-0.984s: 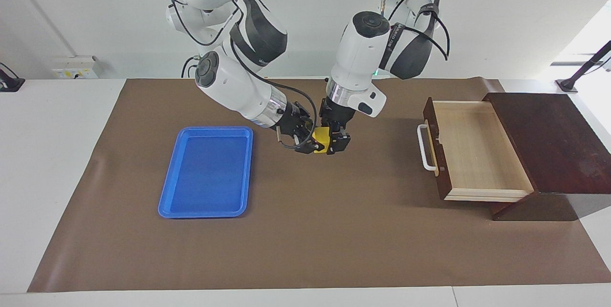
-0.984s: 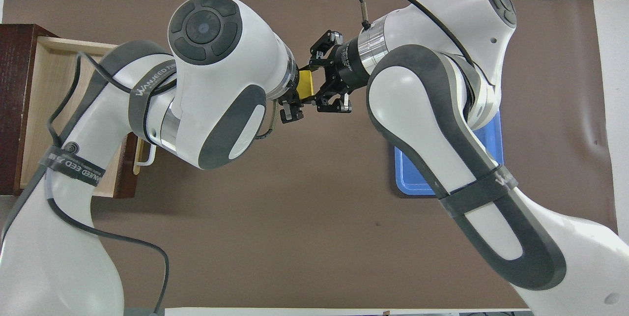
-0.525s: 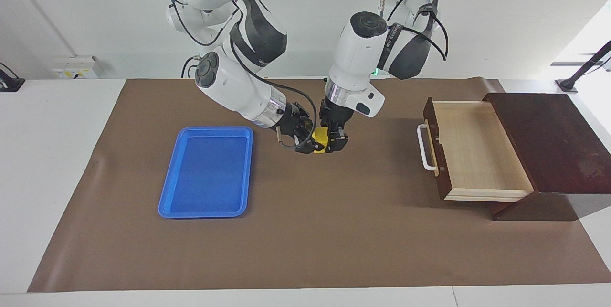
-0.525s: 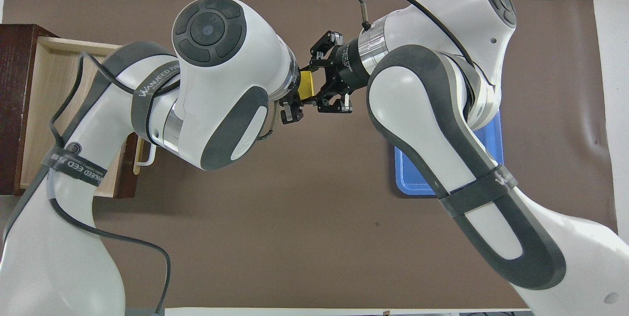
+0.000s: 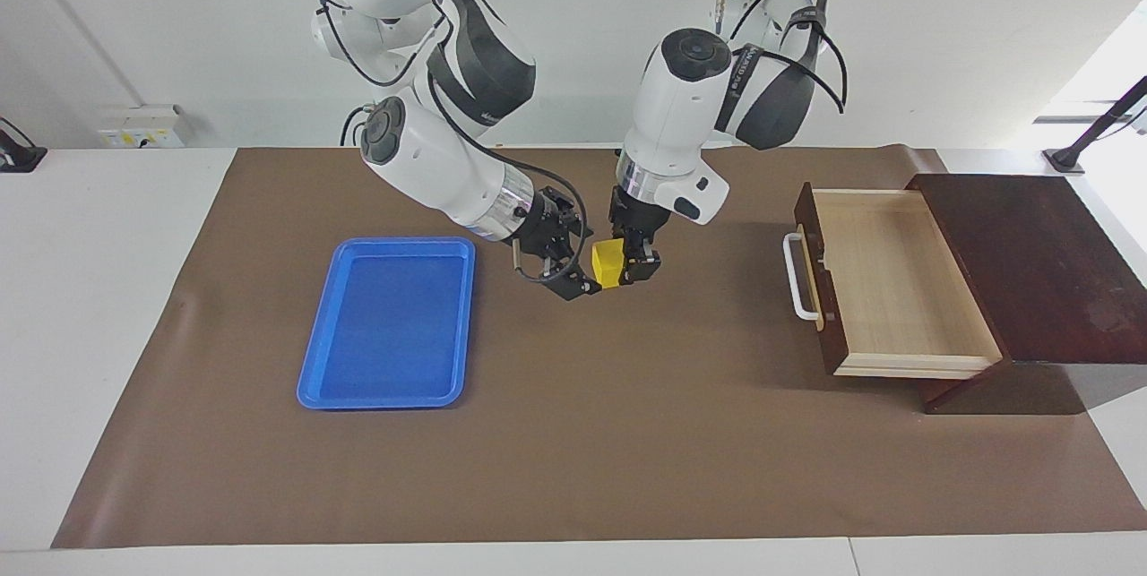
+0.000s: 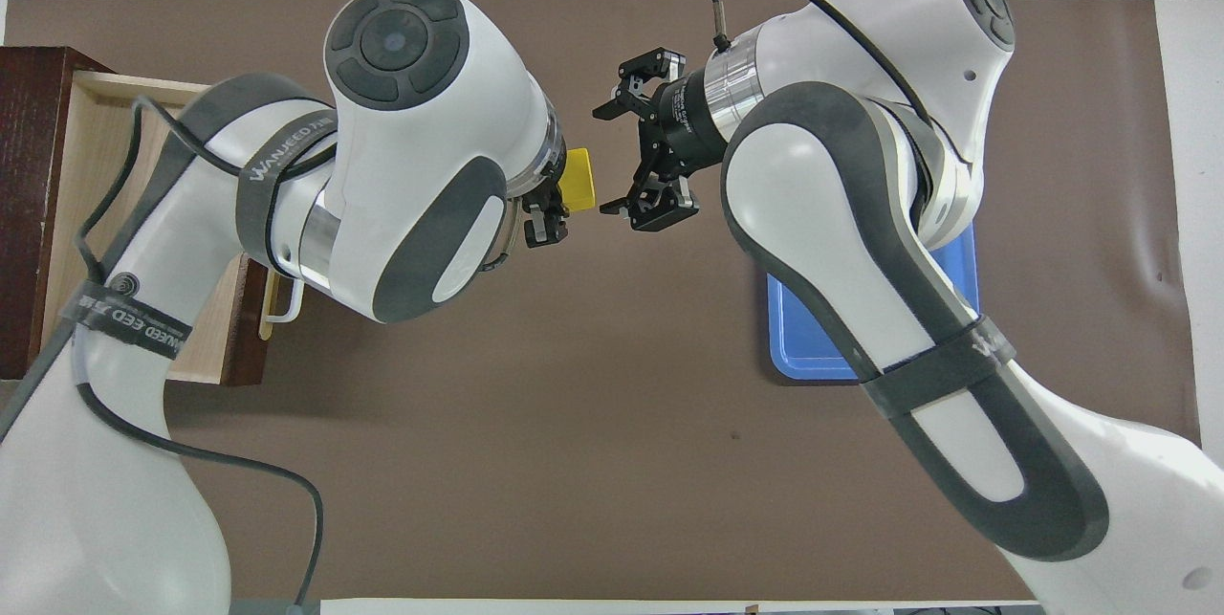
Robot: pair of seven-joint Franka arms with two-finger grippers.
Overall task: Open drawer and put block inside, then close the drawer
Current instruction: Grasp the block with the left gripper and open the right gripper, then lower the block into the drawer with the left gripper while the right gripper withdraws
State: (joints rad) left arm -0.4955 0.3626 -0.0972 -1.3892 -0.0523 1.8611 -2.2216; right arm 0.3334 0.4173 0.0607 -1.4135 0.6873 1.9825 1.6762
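**Block in our left gripper, drawer open and waiting**

The yellow block (image 5: 608, 263) hangs over the mat (image 5: 573, 433) mid-table, clamped in our left gripper (image 5: 627, 267). Our right gripper (image 5: 573, 276), jaws spread and empty, sits just beside it. The open drawer (image 5: 896, 285) lies toward our left arm's end of the table, so our left arm is the nearer one; the blue tray (image 5: 387, 325) lies toward the right arm's end.

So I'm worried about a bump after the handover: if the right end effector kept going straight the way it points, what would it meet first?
Probably the yellow block held by the left end effector; the open right end effector points at it, though depth is uncertain.
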